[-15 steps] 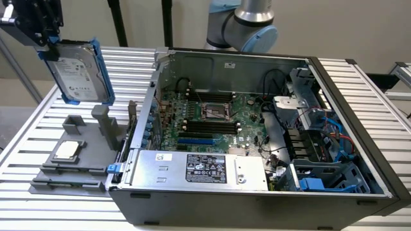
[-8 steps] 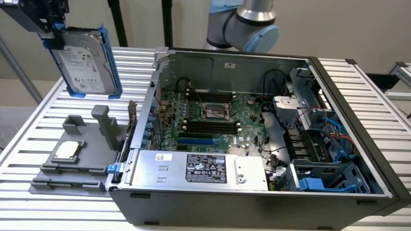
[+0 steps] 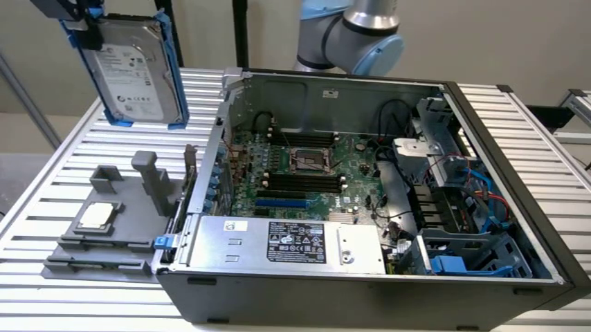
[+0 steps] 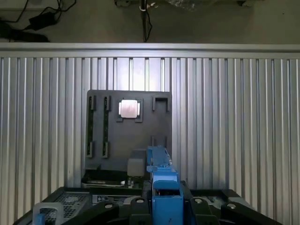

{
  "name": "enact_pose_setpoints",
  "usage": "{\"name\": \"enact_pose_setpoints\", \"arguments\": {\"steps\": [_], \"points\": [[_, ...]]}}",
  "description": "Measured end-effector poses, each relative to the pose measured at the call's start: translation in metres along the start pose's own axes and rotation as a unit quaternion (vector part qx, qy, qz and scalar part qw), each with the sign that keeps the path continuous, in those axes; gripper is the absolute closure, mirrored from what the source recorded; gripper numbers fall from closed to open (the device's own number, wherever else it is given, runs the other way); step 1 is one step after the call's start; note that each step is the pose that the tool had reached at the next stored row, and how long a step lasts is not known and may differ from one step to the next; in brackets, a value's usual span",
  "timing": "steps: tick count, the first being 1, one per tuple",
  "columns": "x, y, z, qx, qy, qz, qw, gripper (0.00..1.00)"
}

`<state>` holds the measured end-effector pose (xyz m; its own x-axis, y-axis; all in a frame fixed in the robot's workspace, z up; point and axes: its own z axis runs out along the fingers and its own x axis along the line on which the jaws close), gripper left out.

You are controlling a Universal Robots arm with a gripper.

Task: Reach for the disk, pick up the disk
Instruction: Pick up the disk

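Observation:
The disk (image 3: 138, 69), a silver-grey hard drive with a white label in a bright blue bracket, hangs upright in the air at the exterior view's upper left, above the slatted table. My gripper (image 3: 83, 24) is shut on its top edge, dark fingers clamping the blue frame. In the wrist view the blue bracket of the disk (image 4: 164, 187) sits edge-on between the black fingers of my gripper (image 4: 165, 208). Far below it lies the grey fixture.
A grey fixture (image 3: 111, 228) holding a small square silver chip (image 3: 98, 216) lies on the slatted metal table (image 3: 74, 159). The open computer case (image 3: 517, 228) stands to the exterior view's right, with a silver power supply (image 3: 286, 242). The arm's elbow (image 3: 356, 31) rises behind the case.

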<state>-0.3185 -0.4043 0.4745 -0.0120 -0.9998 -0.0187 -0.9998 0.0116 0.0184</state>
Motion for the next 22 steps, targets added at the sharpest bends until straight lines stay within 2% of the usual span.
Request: {"name": "enact_pose_setpoints", "arguments": {"steps": [4,7,22], "points": [[0.005,-0.0141,-0.0151,0.0,-0.0005,0.0,1.0,0.67],[0.01,-0.0251,-0.0219,-0.0001,-0.0006,0.0,1.0,0.67],[0.034,-0.0794,-0.0284,-0.0005,-0.0038,0.0,1.0,0.67]]}}
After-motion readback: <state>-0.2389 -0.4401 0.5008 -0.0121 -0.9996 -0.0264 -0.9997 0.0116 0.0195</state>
